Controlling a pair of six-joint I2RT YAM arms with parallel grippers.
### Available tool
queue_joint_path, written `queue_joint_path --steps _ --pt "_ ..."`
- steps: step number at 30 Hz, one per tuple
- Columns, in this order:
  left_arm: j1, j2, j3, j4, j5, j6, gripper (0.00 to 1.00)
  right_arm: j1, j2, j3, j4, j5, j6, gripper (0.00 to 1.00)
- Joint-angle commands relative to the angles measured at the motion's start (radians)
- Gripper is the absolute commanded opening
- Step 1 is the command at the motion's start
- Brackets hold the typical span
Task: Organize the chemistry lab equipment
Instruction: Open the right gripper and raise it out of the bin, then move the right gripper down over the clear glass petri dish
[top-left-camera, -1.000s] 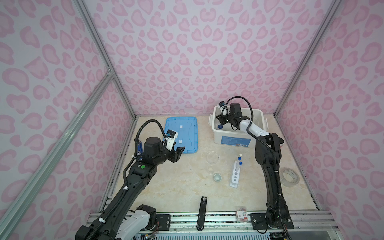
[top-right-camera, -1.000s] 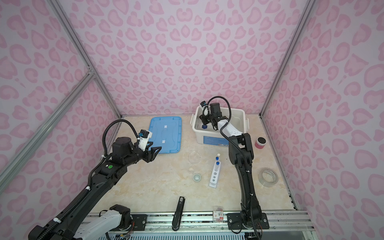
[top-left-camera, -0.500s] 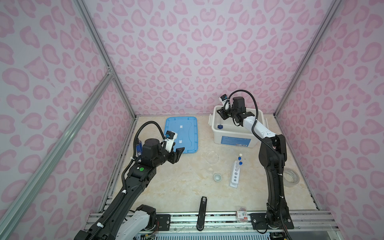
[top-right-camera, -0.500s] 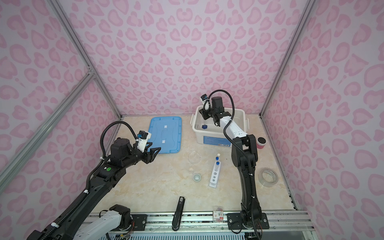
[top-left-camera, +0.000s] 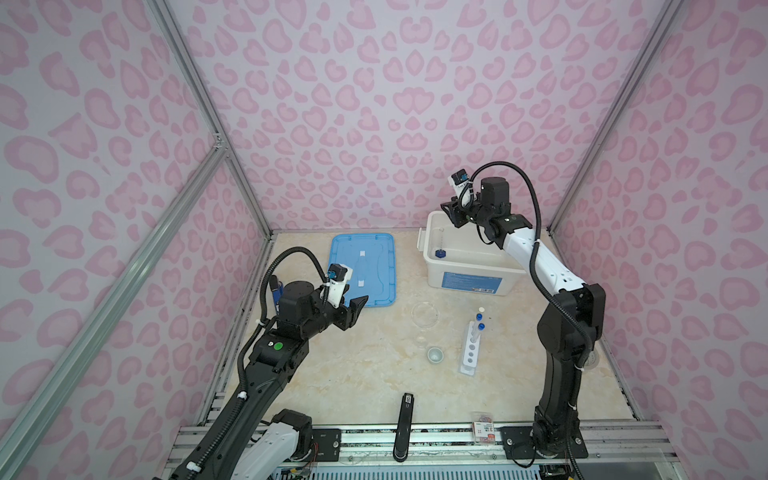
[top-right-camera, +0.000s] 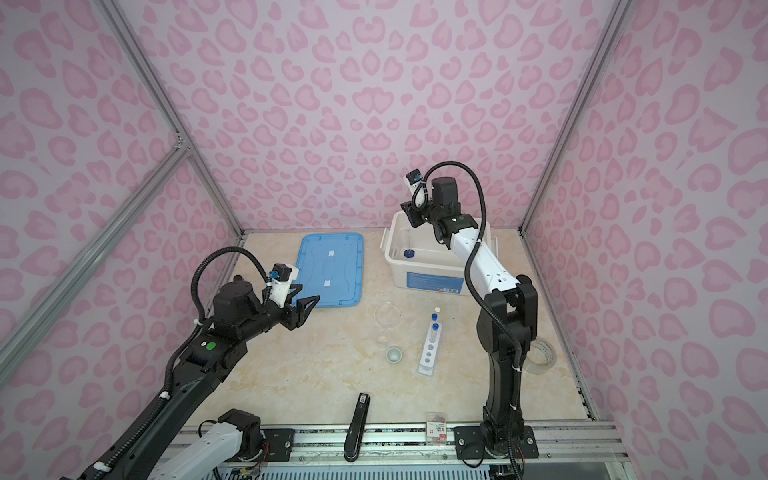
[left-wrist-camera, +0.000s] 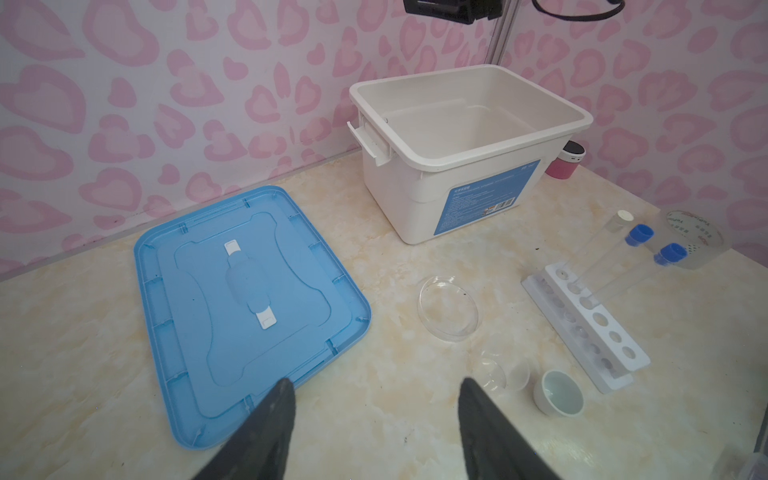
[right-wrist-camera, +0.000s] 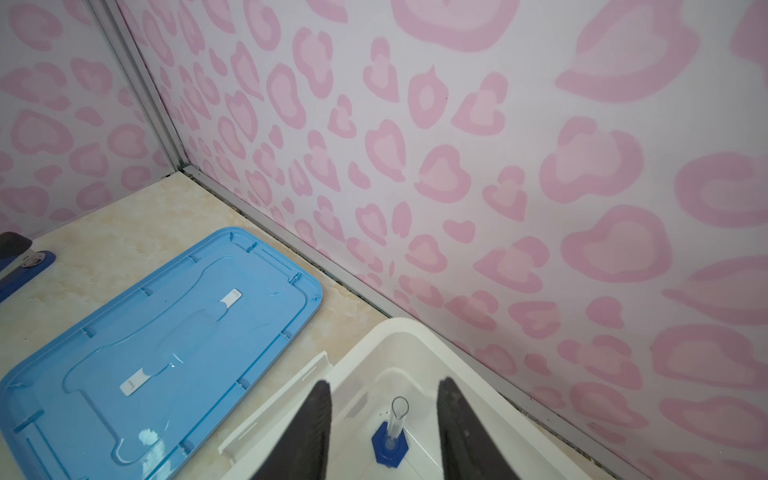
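A small blue-based glass cylinder (top-left-camera: 439, 251) (right-wrist-camera: 392, 432) stands upright inside the white bin (top-left-camera: 469, 268) near its far left corner. My right gripper (top-left-camera: 448, 210) (right-wrist-camera: 384, 386) hovers open above that corner, empty, with the cylinder below between its fingers. On the table lie a white holed rack (top-left-camera: 470, 351) (left-wrist-camera: 598, 324) with blue-capped test tubes (top-left-camera: 479, 322) (left-wrist-camera: 640, 235), a clear dish (top-left-camera: 424, 313) (left-wrist-camera: 446, 309), a small clear vessel (left-wrist-camera: 503, 370) on its side and a tiny pale cup (top-left-camera: 434, 354) (left-wrist-camera: 559, 392). My left gripper (top-left-camera: 359, 305) (left-wrist-camera: 376, 384) is open and empty, left of the dish.
The blue lid (top-left-camera: 363, 266) lies flat left of the bin. A black stick (top-left-camera: 405, 415) and a small packet (top-left-camera: 483, 430) sit at the front edge. A tape roll (top-right-camera: 542, 353) and a pink can (left-wrist-camera: 564, 162) are at the right.
My right gripper has risen out of the bin and drawn back, while the cylinder stays standing inside. The left arm has barely moved.
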Motion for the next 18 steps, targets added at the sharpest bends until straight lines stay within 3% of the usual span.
queue_joint_path --steps 1,10,18 --pt "0.002 -0.007 0.015 0.006 0.046 0.010 0.65 0.020 -0.084 -0.045 -0.077 0.064 -0.013 0.42" --pt "0.000 0.021 0.060 0.006 0.129 0.037 0.64 0.201 -0.391 -0.292 -0.317 0.221 -0.013 0.42" --pt "-0.006 0.037 0.065 0.014 0.176 0.049 0.64 0.402 -0.459 -0.401 -0.553 0.304 0.075 0.39"
